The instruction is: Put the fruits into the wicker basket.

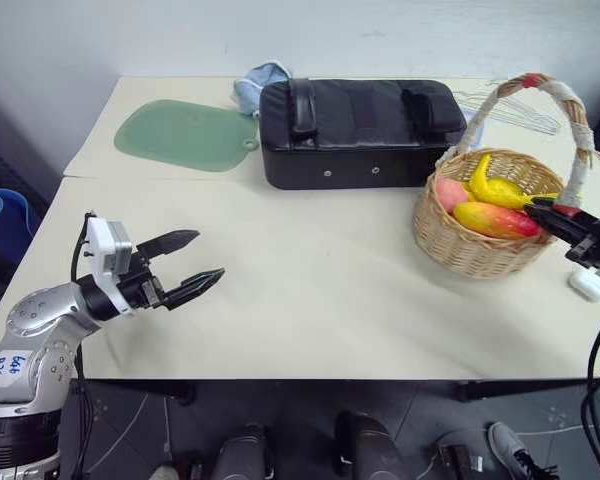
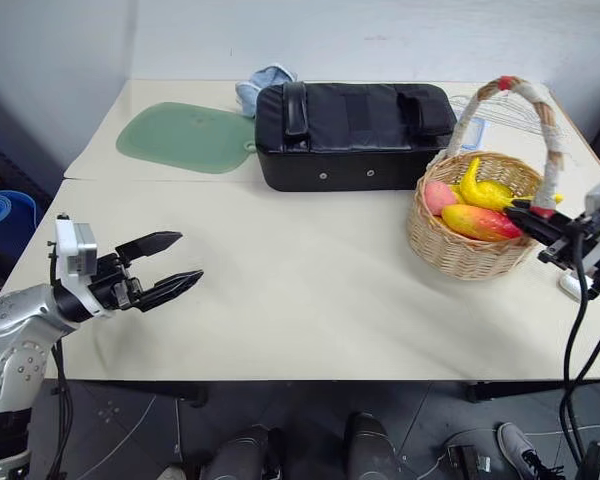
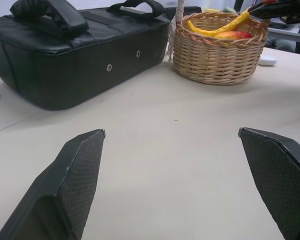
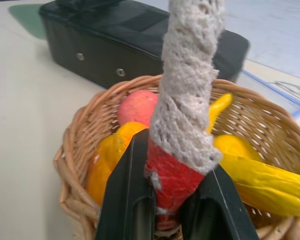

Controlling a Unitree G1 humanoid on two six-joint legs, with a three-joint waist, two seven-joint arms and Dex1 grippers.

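progress: banana (image 1: 500, 186) and mango (image 1: 492, 219) already lie inside the wicker basket (image 1: 475, 255), nothing seems left to load | my right hand (image 1: 552, 214): clenched on the red foot of the basket's handle, fruits just beyond my fingertips | my left hand (image 1: 185, 264): spread wide, holding nothing, over bare worktop (image 1: 310, 290), basket well ahead

A long black bag (image 1: 360, 130) lies on the cream table (image 1: 310, 300). A green mat (image 1: 180, 135) lies beside it. A blue cloth (image 1: 258, 82) lies behind both.
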